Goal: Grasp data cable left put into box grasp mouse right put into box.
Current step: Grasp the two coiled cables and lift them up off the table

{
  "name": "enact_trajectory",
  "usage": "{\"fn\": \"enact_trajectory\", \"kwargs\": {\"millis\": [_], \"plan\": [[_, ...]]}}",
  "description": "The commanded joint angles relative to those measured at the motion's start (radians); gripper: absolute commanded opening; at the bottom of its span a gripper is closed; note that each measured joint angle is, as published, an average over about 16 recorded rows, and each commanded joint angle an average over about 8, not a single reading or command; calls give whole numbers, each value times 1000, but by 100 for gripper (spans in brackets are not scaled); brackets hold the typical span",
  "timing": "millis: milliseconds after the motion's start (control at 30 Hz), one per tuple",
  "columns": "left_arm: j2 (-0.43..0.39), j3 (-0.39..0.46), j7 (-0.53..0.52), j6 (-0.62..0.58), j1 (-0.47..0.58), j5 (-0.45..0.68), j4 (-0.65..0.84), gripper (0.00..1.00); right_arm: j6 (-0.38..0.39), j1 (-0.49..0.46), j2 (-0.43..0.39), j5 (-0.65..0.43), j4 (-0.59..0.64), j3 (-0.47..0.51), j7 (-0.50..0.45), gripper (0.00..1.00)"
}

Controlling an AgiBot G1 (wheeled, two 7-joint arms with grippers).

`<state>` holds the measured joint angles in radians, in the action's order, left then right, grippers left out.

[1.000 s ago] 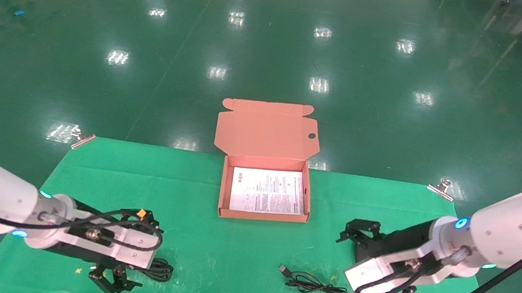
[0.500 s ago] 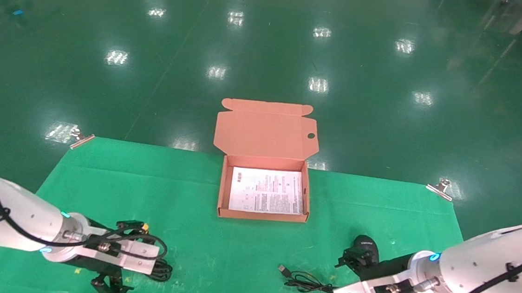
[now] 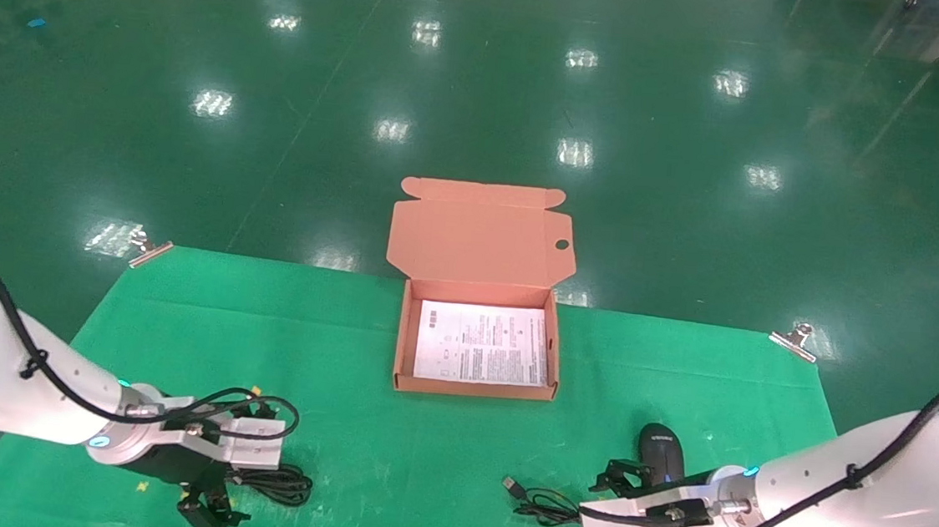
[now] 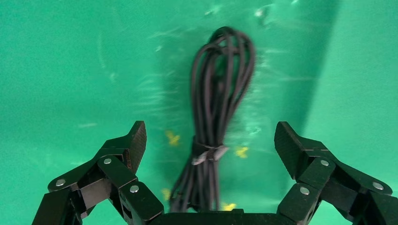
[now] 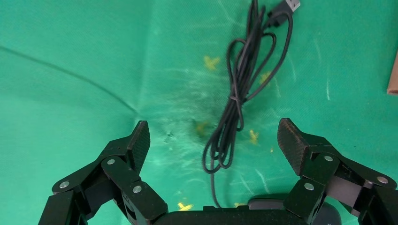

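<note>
Left gripper (image 4: 210, 140) is spread above the data cable (image 4: 220, 108) at the mat's 7 o'clock, so it must go down before closing takes the bundle. Right gripper (image 5: 213, 138) is spread over the mouse (image 3: 662, 450) at 5 o'clock. The box (image 3: 405, 338) lies open at 12 o'clock, ready to receive.

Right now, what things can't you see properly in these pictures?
- The data cable: in the left wrist view its near end runs behind the left gripper.
- The mouse: in the head view the right gripper hides its near end; in the right wrist view only a sliver shows.
- The leaflet in the box: print too small to read.
</note>
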<state>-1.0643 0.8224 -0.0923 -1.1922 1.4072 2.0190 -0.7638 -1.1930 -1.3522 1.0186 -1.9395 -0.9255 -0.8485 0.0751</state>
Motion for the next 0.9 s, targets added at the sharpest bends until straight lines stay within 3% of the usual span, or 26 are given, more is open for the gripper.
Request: {"fn": "enact_trajectory", "kwargs": {"millis": [33, 100, 133, 333, 400, 900], "plan": [[-11, -2, 15, 12, 4, -3, 44, 100, 14, 1, 16, -1, 38, -1, 15, 100], [-18, -1, 31, 27, 5, -1, 68, 99, 37, 2, 27, -7, 65, -2, 28, 100], [-21, -1, 38, 34, 5, 0, 78, 92, 49, 3, 31, -10, 77, -1, 33, 97], [-32, 0, 59, 72, 3, 9, 118, 17, 103, 6, 52, -21, 130, 1, 52, 24], [-34, 0, 60, 80, 3, 10, 127, 0, 111, 7, 56, -23, 140, 1, 56, 2], [-33, -1, 60, 79, 2, 10, 124, 0, 109, 7, 55, -23, 136, 1, 55, 0]]}}
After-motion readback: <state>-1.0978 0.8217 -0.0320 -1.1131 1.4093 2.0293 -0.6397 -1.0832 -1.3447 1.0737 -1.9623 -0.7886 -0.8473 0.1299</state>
